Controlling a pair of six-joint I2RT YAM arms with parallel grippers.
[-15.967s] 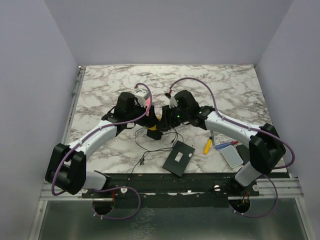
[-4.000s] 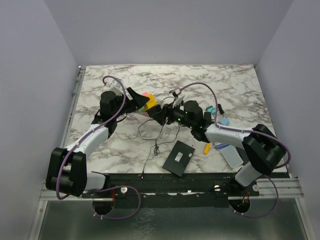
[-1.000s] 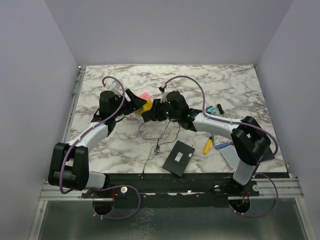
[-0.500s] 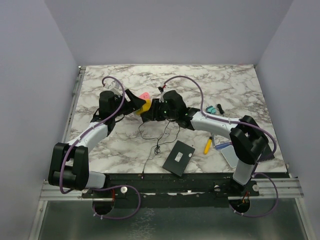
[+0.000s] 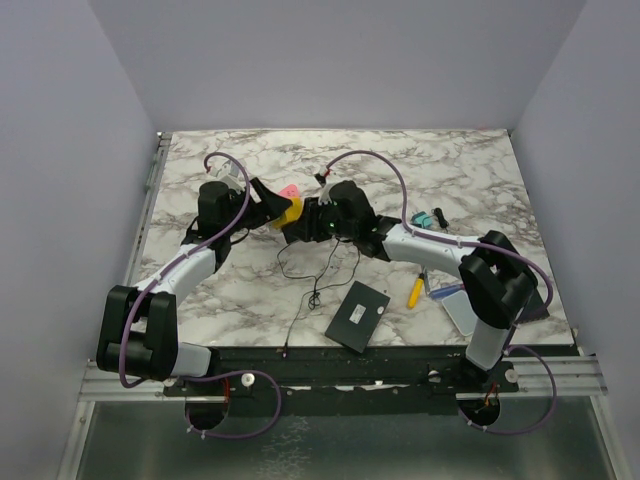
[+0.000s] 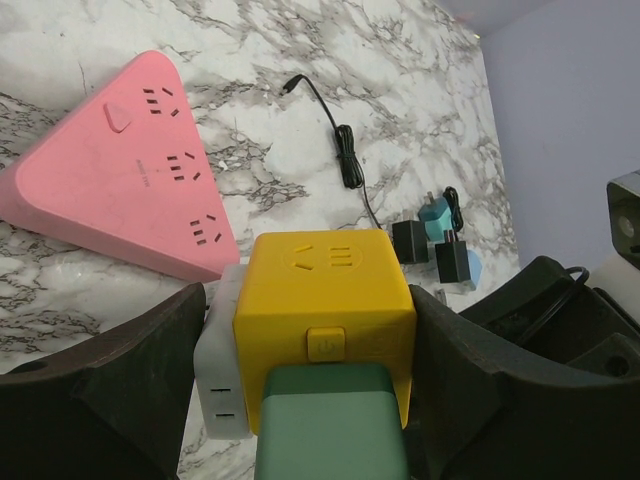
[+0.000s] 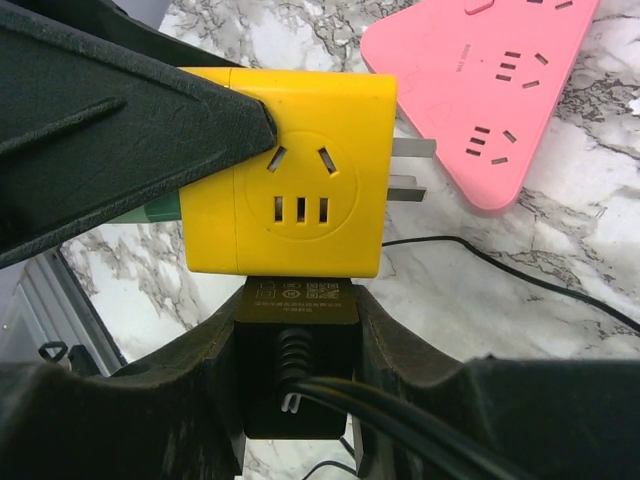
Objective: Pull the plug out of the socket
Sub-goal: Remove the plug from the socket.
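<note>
Left fingers point(image 6: 110, 390) spread wide, clamping yellow socket point(image 7: 300, 170) by both sides, left of centre in top view. Right fingers point(image 7: 190, 420) pinching black plug point(image 7: 296, 300), flush against socket's lower face in right wrist view. Green plug point(image 6: 330, 420) in another face. Pink strip point(image 6: 130, 190) on table point(image 5: 450, 170) just beside.

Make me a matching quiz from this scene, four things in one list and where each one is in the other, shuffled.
Things:
1. yellow cube socket
2. black plug
3. pink power strip
4. black flat slab

Places:
A. on the table beside the cube, sockets empty
B. clamped in the right gripper
C. held by the left gripper
D. near the table's front edge

Pairs: 1-C, 2-B, 3-A, 4-D
</note>
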